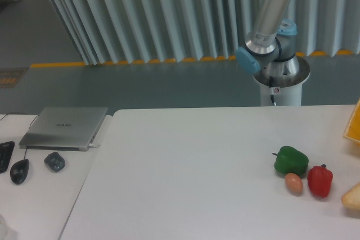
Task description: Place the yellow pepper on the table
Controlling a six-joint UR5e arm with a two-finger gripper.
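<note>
my arm [269, 18]: rises from its white pedestal base [279, 85] behind the far edge of the worktop, leaning up and to the right out of the top of the picture.
my jaws: out of view, beyond the right edge, so i cannot tell whether they are apart or together.
yellow pepper: i cannot see it anywhere in this view.
worktop [191, 167]: large, white, rounded corner at the far left.
green pepper [291, 160]: on the worktop toward the right side.
red pepper [320, 180]: just right of and nearer than the green one, upright with its stem up.
egg-like brown thing [293, 183]: between the two peppers, touching or nearly touching the green one.
yellow-orange thing [353, 123]: cut off by the right edge, too little shows to name it.
pale bready thing [352, 197]: at the right edge, near the red pepper.
side desk [34, 200]: left of the worktop, carrying a closed laptop [64, 127], a dark mouse [19, 170] and a small grey-green lump [54, 161].
</note>
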